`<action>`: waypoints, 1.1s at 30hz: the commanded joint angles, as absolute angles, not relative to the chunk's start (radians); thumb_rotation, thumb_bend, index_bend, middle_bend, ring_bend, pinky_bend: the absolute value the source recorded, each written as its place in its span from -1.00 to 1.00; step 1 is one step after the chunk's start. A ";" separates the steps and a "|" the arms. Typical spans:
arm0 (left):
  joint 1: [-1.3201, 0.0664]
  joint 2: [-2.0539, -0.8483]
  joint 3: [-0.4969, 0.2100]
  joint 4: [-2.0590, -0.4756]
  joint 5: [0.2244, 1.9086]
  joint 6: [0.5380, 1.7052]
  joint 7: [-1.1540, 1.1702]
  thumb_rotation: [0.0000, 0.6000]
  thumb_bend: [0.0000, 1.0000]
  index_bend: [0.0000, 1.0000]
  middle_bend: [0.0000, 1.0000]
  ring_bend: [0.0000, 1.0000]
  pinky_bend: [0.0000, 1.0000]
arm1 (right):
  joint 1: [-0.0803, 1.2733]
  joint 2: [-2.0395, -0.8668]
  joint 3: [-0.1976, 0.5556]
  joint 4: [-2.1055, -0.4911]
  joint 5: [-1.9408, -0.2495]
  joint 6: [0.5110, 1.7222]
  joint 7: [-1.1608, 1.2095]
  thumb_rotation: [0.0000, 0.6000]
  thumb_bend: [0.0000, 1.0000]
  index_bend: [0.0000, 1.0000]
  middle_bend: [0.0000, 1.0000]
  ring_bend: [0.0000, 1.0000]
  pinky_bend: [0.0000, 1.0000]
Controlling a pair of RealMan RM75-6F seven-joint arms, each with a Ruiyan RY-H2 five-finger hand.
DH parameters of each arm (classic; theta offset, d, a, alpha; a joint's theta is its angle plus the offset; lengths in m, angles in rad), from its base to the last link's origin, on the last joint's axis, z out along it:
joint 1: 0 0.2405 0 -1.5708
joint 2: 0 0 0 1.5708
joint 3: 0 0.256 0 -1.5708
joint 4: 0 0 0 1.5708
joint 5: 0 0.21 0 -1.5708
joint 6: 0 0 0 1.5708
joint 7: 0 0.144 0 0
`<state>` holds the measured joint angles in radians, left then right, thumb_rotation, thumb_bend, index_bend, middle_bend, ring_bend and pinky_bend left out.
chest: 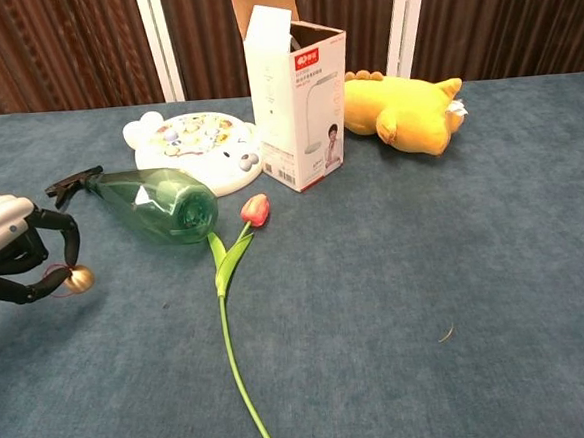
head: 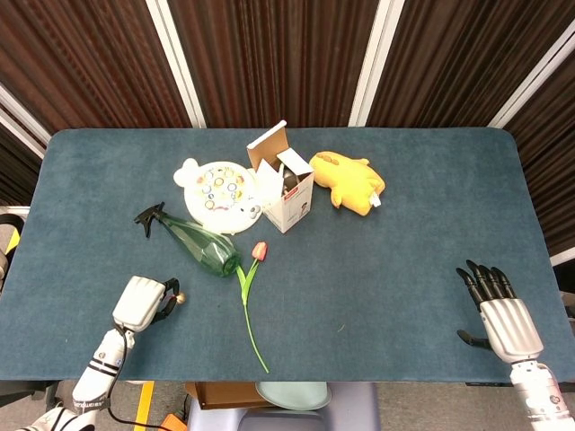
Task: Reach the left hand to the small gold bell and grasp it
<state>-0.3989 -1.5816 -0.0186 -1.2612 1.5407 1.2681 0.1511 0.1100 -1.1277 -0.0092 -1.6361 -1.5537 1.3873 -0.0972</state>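
Observation:
The small gold bell [chest: 79, 279] is pinched between the black fingertips of my left hand [chest: 19, 256] at the table's near left; in the head view the bell [head: 182, 297] shows as a bright speck just right of that hand [head: 144, 302]. A thin red string loops by the bell. My right hand [head: 499, 311] rests at the near right edge, fingers spread and apart, holding nothing; the chest view does not show it.
A green spray bottle [chest: 150, 201] lies just beyond the left hand, a tulip [chest: 234, 283] to its right. Farther back stand a white toy plate [chest: 195, 146], an open carton [chest: 296, 96] and a yellow plush [chest: 403, 109].

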 commanded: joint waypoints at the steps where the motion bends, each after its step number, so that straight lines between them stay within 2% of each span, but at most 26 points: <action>1: -0.401 -1.589 -0.015 -1.249 1.539 1.260 0.149 1.00 -0.14 0.34 1.00 1.00 1.00 | 0.110 -1.128 -0.008 -1.637 -1.552 1.389 -0.099 1.00 -0.53 -1.00 -1.00 -1.00 -1.00; 11: -0.408 -1.624 0.000 -1.193 1.551 1.245 0.148 1.00 -0.14 0.31 1.00 1.00 1.00 | 0.113 -1.133 -0.004 -1.635 -1.540 1.381 -0.105 1.00 -0.53 -1.00 -1.00 -1.00 -1.00; 16: -0.413 -1.635 0.003 -1.177 1.545 1.223 0.149 1.00 -0.14 0.21 1.00 1.00 1.00 | 0.113 -1.132 -0.004 -1.635 -1.540 1.382 -0.104 1.00 -0.53 -1.00 -1.00 -1.00 -1.00; 20: -0.416 -1.635 0.005 -1.179 1.541 1.215 0.154 1.00 -0.15 0.06 1.00 1.00 1.00 | 0.111 -1.131 -0.002 -1.636 -1.537 1.385 -0.102 1.00 -0.53 -1.00 -1.00 -1.00 -1.00; 28: -0.415 -1.608 0.010 -1.220 1.547 1.219 0.160 1.00 -0.17 -0.48 1.00 1.00 1.00 | 0.110 -1.130 -0.003 -1.636 -1.540 1.387 -0.100 1.00 -0.53 -1.00 -1.00 -1.00 -1.00; 33: -0.392 -1.539 0.034 -1.303 1.562 1.246 0.178 1.00 -0.17 -0.66 1.00 1.00 1.00 | 0.107 -1.128 -0.006 -1.639 -1.546 1.394 -0.099 1.00 -0.53 -1.00 -1.00 -1.00 -1.00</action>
<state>-0.4050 -1.5712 0.0207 -1.2674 1.5526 1.2302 0.1694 0.1079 -1.1288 -0.0055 -1.6388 -1.5452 1.3930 -0.0995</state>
